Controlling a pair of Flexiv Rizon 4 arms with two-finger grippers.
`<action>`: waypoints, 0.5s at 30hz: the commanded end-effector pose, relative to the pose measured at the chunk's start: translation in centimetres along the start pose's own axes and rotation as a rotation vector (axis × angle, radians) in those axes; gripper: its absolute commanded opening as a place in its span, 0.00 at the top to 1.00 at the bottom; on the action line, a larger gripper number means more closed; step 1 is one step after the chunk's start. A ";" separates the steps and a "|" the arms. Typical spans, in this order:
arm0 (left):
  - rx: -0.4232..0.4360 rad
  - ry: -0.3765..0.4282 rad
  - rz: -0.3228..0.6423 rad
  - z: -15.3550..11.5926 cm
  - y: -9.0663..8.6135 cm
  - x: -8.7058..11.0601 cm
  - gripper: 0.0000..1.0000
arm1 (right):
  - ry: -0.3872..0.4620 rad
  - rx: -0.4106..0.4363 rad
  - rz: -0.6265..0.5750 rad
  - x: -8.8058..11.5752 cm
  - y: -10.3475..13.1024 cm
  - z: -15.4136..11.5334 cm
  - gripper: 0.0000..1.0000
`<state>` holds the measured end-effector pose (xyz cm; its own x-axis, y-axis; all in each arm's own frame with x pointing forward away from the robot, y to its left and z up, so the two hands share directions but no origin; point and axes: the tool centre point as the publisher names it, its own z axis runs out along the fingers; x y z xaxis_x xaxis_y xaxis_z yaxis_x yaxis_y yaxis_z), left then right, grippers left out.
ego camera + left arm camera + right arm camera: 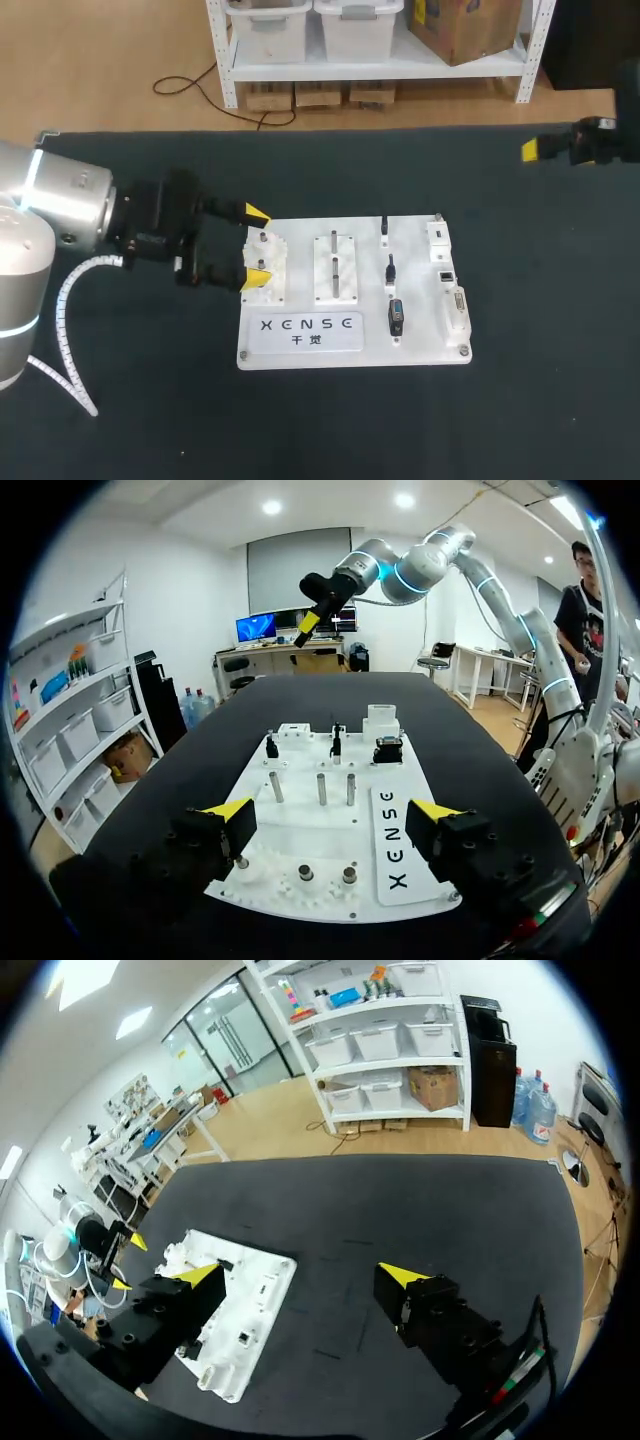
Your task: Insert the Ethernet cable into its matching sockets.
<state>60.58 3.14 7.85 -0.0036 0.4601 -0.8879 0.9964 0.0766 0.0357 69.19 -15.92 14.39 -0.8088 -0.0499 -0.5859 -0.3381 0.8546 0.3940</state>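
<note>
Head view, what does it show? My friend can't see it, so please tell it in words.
The left arm's tool, open, is over the left end of a white board with pegs and sockets, which lies on a dark table. The right arm's tool is far off, near the table's back right edge.

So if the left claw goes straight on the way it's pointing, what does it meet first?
Probably the metal pegs in the middle of the white board, straight ahead of the left claw; its height over them is unclear.
</note>
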 end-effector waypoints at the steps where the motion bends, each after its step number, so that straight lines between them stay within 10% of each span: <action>1: -0.003 -0.004 0.002 0.0 -0.1 0.1 0.00 | 0.084 0.113 0.018 -1.0 4.3 0.5 0.00; 15: -0.003 -0.004 0.002 0.0 -0.1 0.1 0.00 | 0.323 0.266 0.041 3.6 12.2 4.1 0.00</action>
<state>60.60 3.12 7.84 -0.0034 0.4601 -0.8879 0.9964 0.0763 0.0358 64.43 -5.49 14.65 -0.9393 -0.1373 -0.3144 -0.2481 0.9049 0.3458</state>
